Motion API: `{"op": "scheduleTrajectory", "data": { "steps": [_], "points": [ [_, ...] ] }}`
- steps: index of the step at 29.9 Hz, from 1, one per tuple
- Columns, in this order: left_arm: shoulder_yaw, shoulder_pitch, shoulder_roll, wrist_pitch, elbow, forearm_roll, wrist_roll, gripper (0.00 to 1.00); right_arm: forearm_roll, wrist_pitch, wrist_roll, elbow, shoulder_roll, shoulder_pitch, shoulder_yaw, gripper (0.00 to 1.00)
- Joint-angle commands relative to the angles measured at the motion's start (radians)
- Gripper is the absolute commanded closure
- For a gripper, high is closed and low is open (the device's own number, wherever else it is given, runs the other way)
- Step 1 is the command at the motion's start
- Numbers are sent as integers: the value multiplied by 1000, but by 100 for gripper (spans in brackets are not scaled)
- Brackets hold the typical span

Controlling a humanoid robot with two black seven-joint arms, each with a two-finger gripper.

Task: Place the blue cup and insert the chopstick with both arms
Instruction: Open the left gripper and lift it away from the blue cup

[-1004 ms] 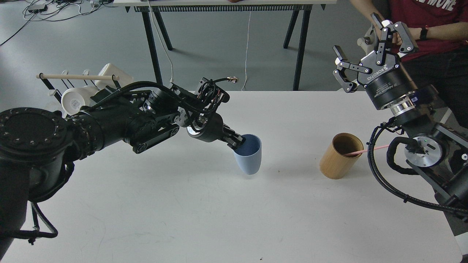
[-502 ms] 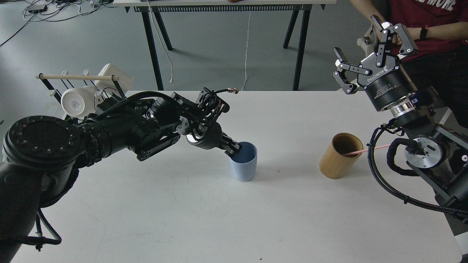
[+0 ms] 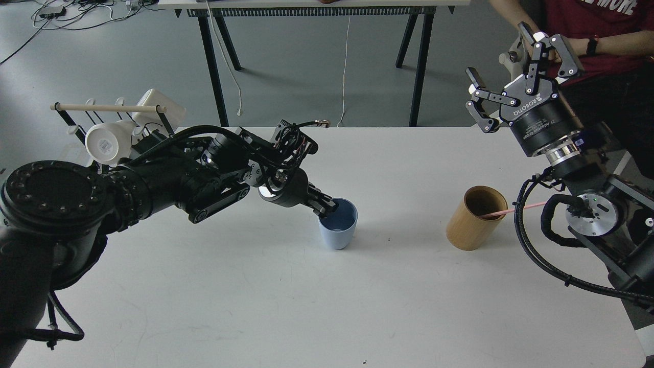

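1 blue cup [image 3: 337, 226] stands upright near the middle of the white surface [image 3: 286, 296], pale blue outside and darker blue inside. The left gripper [image 3: 327, 205] reaches in from the left and its fingers are clamped on the cup's left rim, one tip dipping inside the mouth. No writing can be read on this gripper.

To the right of the cup, well apart from it, stands 1 tan wooden cylinder [image 3: 472, 220], open at the top. 1 pink chopstick [image 3: 516, 208] leans in it, its lower end inside the cylinder and its upper end slanting out to the right, partly hidden behind black cable loops.

The right gripper [image 3: 516, 66] is raised far right, above the surface and well above the cylinder. Its fingers are spread apart and hold nothing. White lettering on its body reads ROBOTIQ; a line of smaller print on the collar below is too small to read surely.

At the far left edge sits 1 black wire rack [image 3: 76, 125] with 1 pale wooden rod [image 3: 107, 108] across its top and 2 white mugs [image 3: 104, 143] hung on it.

A seated person in a dark red shirt [image 3: 592, 36] shows at the far right; only part of its white lettering, "MORE", can be read.
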Motion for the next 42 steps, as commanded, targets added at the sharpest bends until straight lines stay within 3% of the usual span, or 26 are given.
{"op": "scheduleTrajectory", "data": {
  "steps": [1, 2, 6, 12, 19, 24, 28, 34, 38, 42],
  "points": [
    [-57, 0, 5, -45, -2, -53, 0, 6, 0, 0, 0, 0, -1, 0, 1, 4],
    [-71, 0, 9, -80, -4, -67, 0, 4, -2, 0, 0, 0, 0, 0, 1, 4],
    [-140, 3, 77, -80, -17, -96, 0, 1, -2, 1, 0, 0, -4, 3, 0, 4],
    [-416, 53, 227, -80, -131, -255, 0, 1, -6, -24, 0, 3, -21, 49, -3, 4],
    [-793, 245, 275, -80, -180, -582, 0, 1, -240, -323, 0, 63, -150, 148, -20, 4],
    [-976, 309, 266, -80, -180, -683, 0, 1, -411, -530, 0, 153, -354, 148, -77, 4],
    [-1017, 326, 266, -80, -180, -850, 0, 1, -650, -726, 0, 230, -556, 113, -155, 3],
    [-1011, 334, 256, -80, -180, -907, 0, 1, -880, -726, 0, 288, -725, 48, -299, 4],
    [-1013, 360, 246, -80, -180, -907, 0, 1, -963, -726, 0, 282, -741, -25, -360, 7],
    [-1016, 383, 246, -80, -180, -907, 0, 1, -1000, -726, 0, 279, -684, -110, -368, 8]
  ]
}}
